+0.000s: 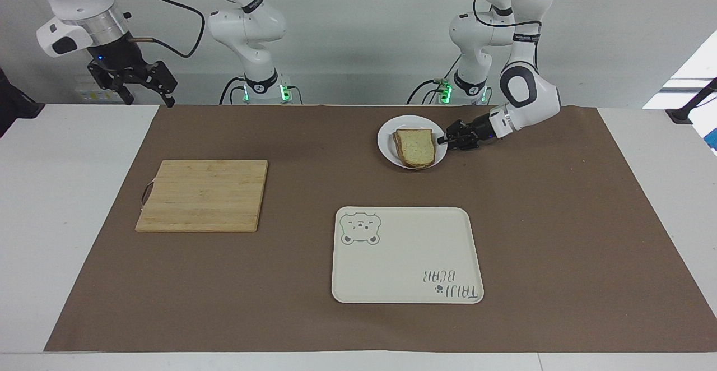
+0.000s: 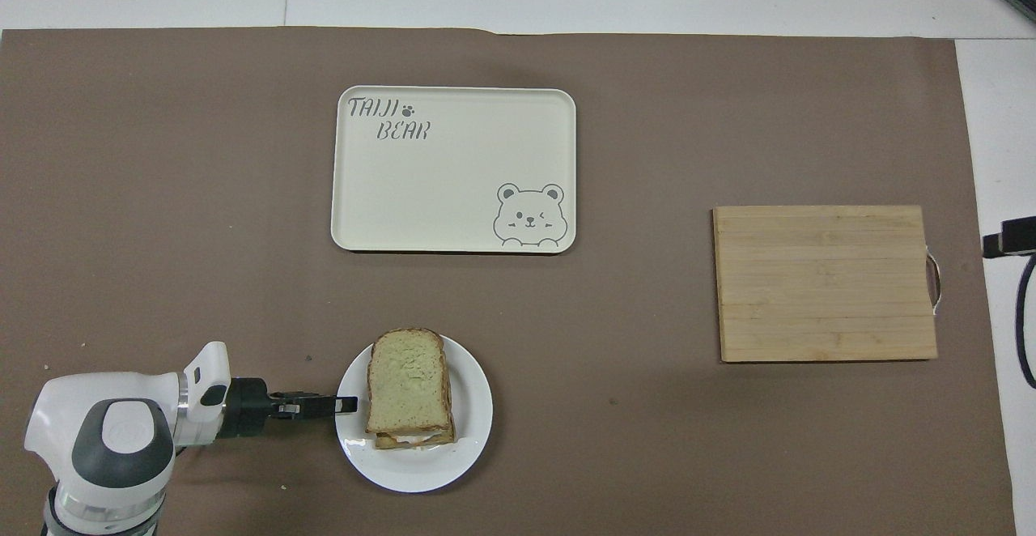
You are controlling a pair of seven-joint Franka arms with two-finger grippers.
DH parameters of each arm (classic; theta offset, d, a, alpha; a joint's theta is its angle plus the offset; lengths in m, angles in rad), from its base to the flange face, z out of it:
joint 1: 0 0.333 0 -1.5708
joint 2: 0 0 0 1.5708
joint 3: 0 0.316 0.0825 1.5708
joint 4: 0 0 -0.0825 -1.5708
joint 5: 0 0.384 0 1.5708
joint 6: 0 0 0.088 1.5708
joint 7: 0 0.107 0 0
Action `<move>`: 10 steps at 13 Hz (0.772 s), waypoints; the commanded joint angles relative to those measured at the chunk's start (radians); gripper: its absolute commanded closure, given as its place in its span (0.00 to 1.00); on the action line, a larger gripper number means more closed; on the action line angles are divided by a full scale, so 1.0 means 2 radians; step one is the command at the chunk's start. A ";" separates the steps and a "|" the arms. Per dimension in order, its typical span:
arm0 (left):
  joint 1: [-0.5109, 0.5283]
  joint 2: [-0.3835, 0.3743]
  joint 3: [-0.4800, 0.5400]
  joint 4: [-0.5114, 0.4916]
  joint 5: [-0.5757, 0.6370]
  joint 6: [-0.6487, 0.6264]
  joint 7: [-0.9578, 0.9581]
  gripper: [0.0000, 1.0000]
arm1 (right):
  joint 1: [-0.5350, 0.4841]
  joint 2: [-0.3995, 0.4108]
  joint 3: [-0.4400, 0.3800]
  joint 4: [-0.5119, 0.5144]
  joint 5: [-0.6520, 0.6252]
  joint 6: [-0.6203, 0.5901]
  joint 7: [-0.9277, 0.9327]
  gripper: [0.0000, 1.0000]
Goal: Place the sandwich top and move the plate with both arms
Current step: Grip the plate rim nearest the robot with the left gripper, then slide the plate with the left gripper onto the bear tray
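Bright, even light — soft shadows, sharp.

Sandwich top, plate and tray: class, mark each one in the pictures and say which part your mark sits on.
sandwich top (image 2: 407, 390), overhead view, middle of the pale crumb.
plate (image 2: 477, 406), overhead view, bare white rim toward the right arm's end.
tray (image 1: 403, 253), facing view, plain cream middle.

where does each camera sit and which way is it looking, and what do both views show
Facing view: high across the table, looking back at the robots; both arms show in part, the right gripper raised off the mat's corner, the left gripper at the plate.
Overhead view: high above the robots' end, looking forward and steeply down; only the left arm's end and the left gripper show clearly.
Shared: the plate with the sandwich top, the bear tray, the cutting board.
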State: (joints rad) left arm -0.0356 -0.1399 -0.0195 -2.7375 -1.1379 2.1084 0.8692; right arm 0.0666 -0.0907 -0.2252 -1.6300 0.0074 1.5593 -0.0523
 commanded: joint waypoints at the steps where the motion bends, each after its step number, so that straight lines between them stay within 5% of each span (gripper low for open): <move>1: -0.011 -0.005 0.004 -0.009 -0.015 0.007 -0.018 1.00 | -0.001 0.015 0.008 0.023 -0.009 0.004 -0.012 0.00; 6: -0.003 -0.013 0.005 0.004 -0.033 -0.010 -0.053 1.00 | 0.004 0.044 0.017 0.066 -0.010 0.008 -0.018 0.00; 10: 0.022 -0.009 0.005 0.072 -0.035 -0.042 -0.054 1.00 | 0.031 0.037 0.021 0.059 -0.032 0.011 -0.015 0.00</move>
State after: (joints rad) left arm -0.0136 -0.1551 -0.0101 -2.6627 -1.1928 2.0736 0.7833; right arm 0.0990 -0.0194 -0.1891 -1.5252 -0.0004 1.5922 -0.0634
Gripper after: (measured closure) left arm 0.952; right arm 0.000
